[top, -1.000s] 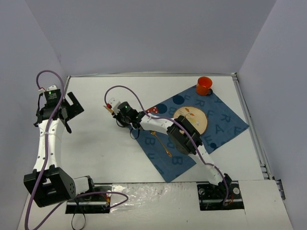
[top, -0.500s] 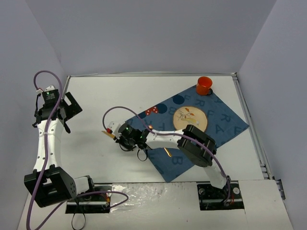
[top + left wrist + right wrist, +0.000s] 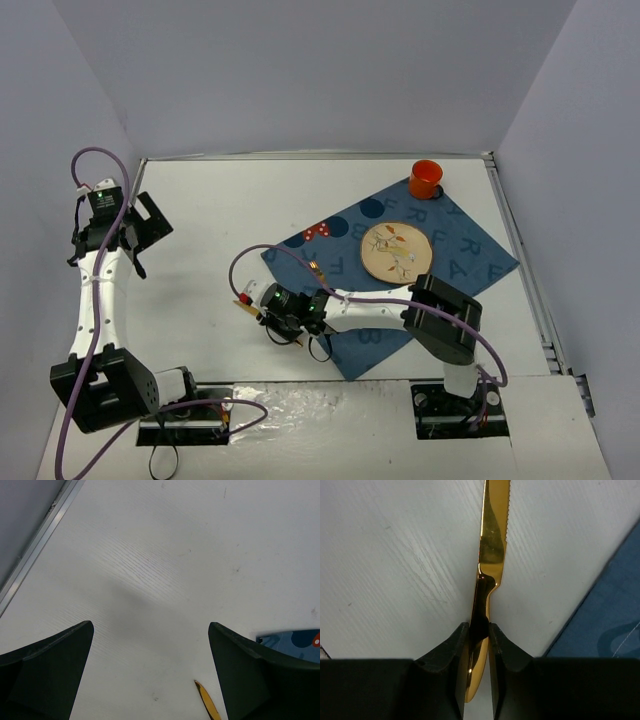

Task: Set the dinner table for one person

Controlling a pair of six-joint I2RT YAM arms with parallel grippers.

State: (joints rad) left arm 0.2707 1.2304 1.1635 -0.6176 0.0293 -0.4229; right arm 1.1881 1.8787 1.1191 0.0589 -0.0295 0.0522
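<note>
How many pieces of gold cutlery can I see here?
2. A knife is pinched in the right gripper; another piece lies on the blue cloth, mostly hidden under the right arm.

Blue letter-printed cloth (image 3: 470,250), round patterned plate (image 3: 396,250) on it, orange cup (image 3: 425,178) at its far corner

Large flat white dinner table (image 3: 230,210)

white dinner table (image 3: 190,290), blue letter-printed cloth (image 3: 470,250), gold knife (image 3: 492,540), orange cup (image 3: 425,178), tan plate (image 3: 397,250)
</note>
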